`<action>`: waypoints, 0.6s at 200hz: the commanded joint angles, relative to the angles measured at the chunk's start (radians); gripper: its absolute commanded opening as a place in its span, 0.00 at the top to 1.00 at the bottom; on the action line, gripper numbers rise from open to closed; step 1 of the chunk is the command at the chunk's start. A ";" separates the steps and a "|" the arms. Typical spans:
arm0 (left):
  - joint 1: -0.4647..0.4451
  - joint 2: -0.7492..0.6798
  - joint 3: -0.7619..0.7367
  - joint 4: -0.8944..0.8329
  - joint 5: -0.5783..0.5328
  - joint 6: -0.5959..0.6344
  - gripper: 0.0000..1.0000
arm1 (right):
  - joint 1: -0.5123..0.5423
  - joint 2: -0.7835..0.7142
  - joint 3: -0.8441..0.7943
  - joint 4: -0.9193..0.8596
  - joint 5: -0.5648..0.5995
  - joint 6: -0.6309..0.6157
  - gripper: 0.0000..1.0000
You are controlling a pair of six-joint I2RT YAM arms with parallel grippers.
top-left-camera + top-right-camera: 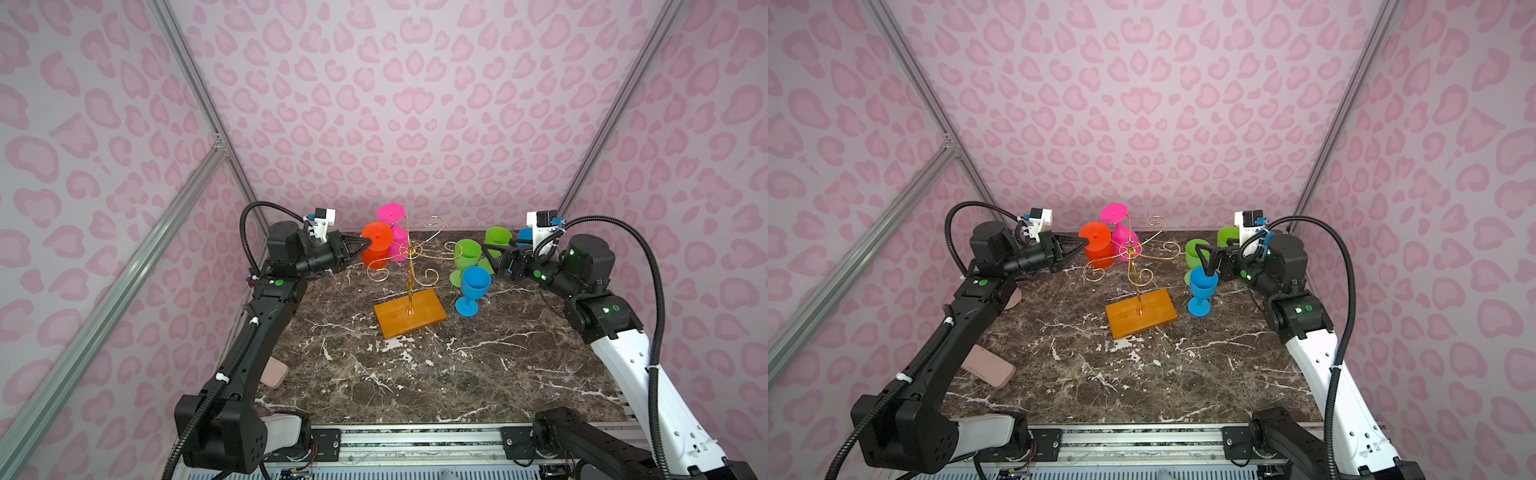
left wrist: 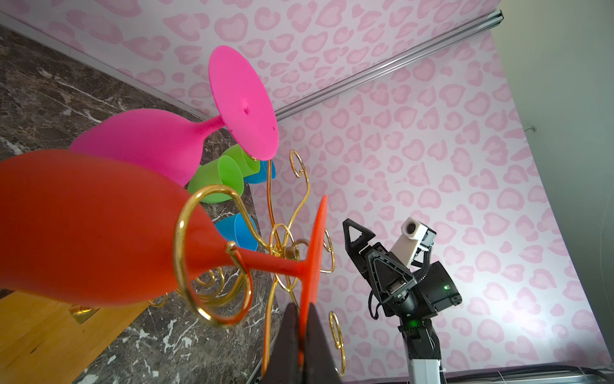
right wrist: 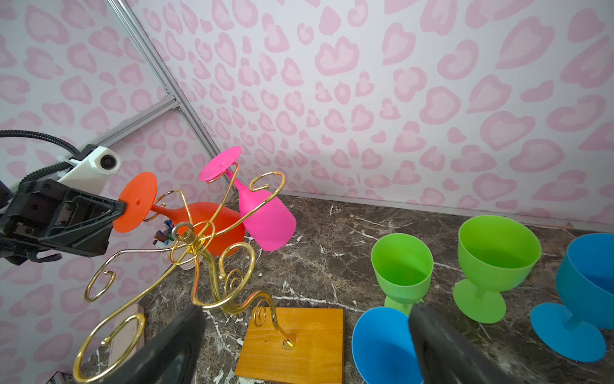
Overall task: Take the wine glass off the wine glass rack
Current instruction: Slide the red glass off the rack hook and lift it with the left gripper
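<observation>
The wine glass rack (image 1: 410, 250) is gold wire on an orange-brown wooden base (image 1: 409, 318), mid-table. An orange wine glass (image 1: 376, 249) hangs upside down from a scroll arm on the rack's left side. A pink wine glass (image 1: 394, 224) hangs behind it. My left gripper (image 2: 300, 309) is shut on the rim of the orange glass's foot (image 2: 315, 252), whose stem sits in a wire loop. My right gripper (image 1: 1205, 261) is open to the right of the rack. In the right wrist view the right gripper (image 3: 307, 312) holds nothing, with the base and a blue glass (image 3: 382, 342) below it.
Two green glasses (image 1: 467, 255) (image 1: 496, 237) and two blue ones (image 1: 473, 286) (image 3: 584, 292) stand upright on the marble table (image 1: 415, 374), right of the rack. A pink case (image 1: 988, 365) lies at the table's left edge beside the left arm. Patterned walls close the back and sides.
</observation>
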 commanded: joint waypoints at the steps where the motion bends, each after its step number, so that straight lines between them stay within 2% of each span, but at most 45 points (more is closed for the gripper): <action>1: 0.000 -0.015 -0.012 0.017 0.025 0.019 0.97 | 0.000 -0.005 -0.005 0.011 0.004 -0.001 0.03; 58: 0.000 -0.028 -0.028 0.002 0.042 0.040 0.97 | 0.001 -0.004 -0.007 0.009 0.003 0.002 0.03; 96: 0.001 -0.053 -0.021 -0.119 0.022 0.124 0.97 | 0.001 -0.007 -0.006 0.004 0.007 -0.002 0.03; 120: 0.002 -0.075 -0.046 -0.124 0.016 0.124 0.97 | 0.001 -0.005 -0.006 0.005 0.005 -0.003 0.03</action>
